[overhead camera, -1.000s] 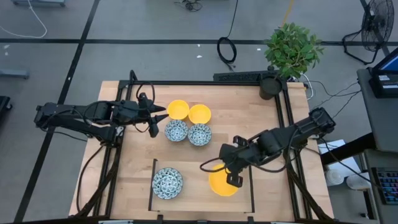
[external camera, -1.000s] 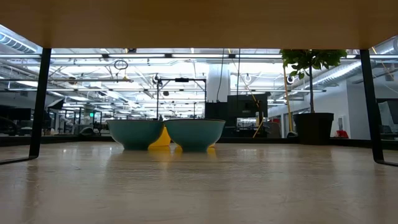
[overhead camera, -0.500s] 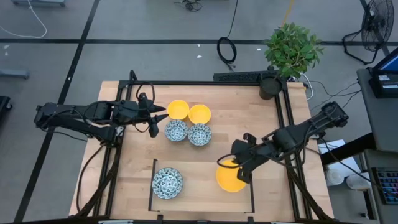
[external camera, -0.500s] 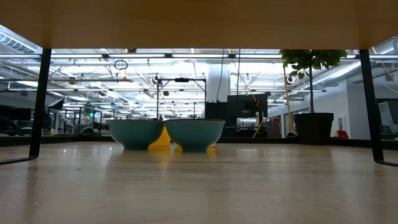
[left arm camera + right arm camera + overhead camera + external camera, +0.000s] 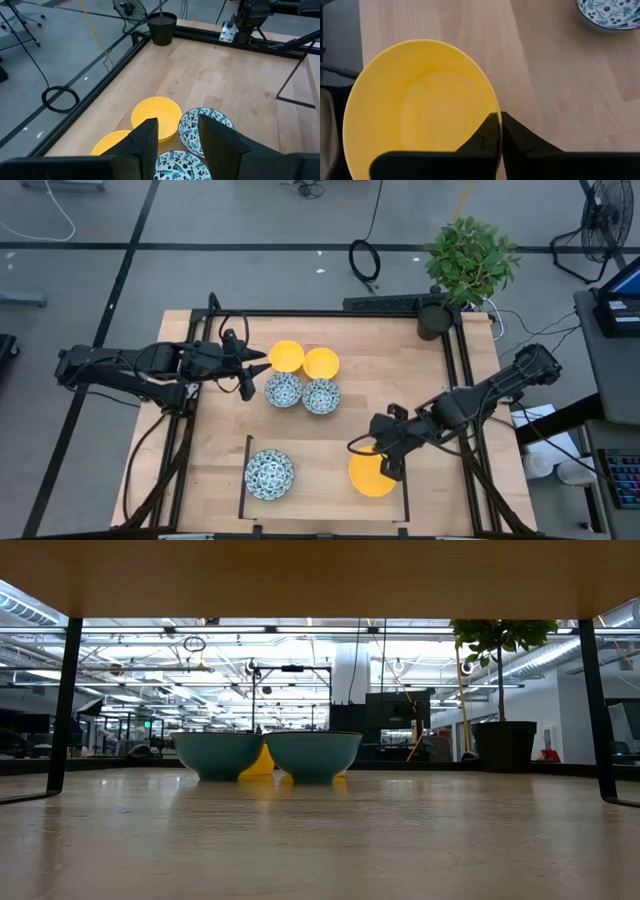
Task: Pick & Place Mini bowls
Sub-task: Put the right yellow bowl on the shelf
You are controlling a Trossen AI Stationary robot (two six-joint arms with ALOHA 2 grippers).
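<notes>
High view: six mini bowls, all empty. Three yellow: two at upper centre (image 5: 286, 356) (image 5: 321, 363), one at lower right, the held yellow bowl (image 5: 372, 474). Three blue-patterned: two at centre (image 5: 283, 390) (image 5: 321, 396), one lower left (image 5: 269, 474). The held bowl has shifted slightly lower since half a second ago.

Low view: two teal-looking bowls (image 5: 217, 753) (image 5: 313, 754), centre.

Left wrist view: left gripper (image 5: 176, 135), fingers apart, above the cluster.

Right wrist view: right gripper (image 5: 499, 127) clamped on the held bowl's rim.

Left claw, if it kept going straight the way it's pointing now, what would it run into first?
Most likely the four clustered bowls: the left claw, open, aims at a yellow bowl and a blue-patterned bowl. Its height above them is unclear.
</notes>
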